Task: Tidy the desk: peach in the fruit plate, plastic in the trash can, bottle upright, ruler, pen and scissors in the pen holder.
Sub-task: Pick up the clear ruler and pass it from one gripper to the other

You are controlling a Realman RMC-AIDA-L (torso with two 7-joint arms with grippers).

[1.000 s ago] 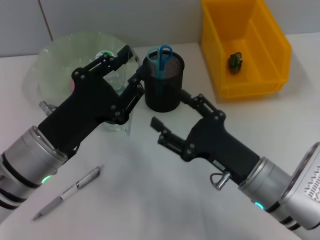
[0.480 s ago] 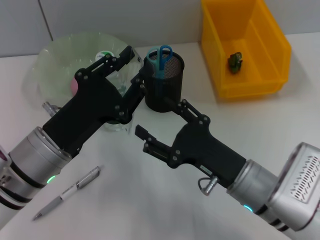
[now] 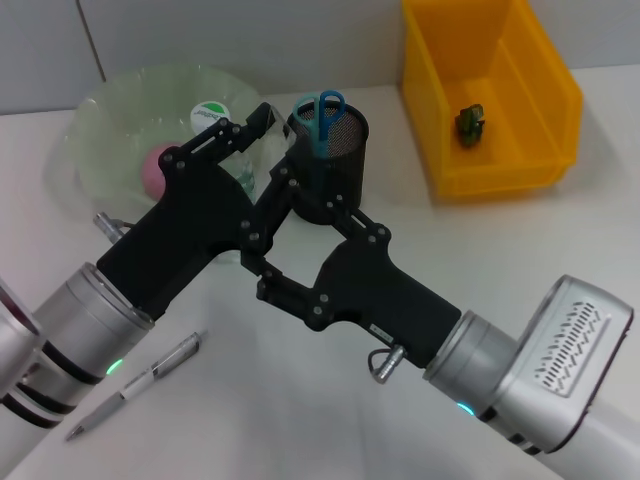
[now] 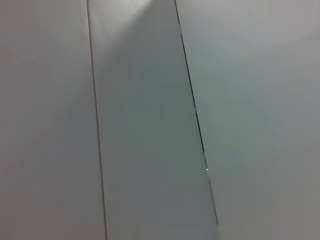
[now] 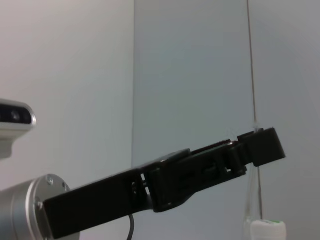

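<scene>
The left end effector (image 3: 262,140) has its fingers around a clear, thin piece of plastic, above a bottle with a white and green cap (image 3: 213,115), which stands upright at the near edge of a translucent pale green fruit plate (image 3: 105,120) holding a pink peach (image 3: 157,167). The right end effector (image 3: 290,245) reaches in just below it; its fingers are apart. Just beyond stands a black mesh pen holder (image 3: 340,150) with blue-handled scissors (image 3: 320,110). A silver pen (image 3: 135,385) lies on the white table (image 3: 300,420) in front of the left end effector.

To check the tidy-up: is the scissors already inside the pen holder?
Yes. The scissors' blue handles stick out of the black mesh pen holder.
</scene>
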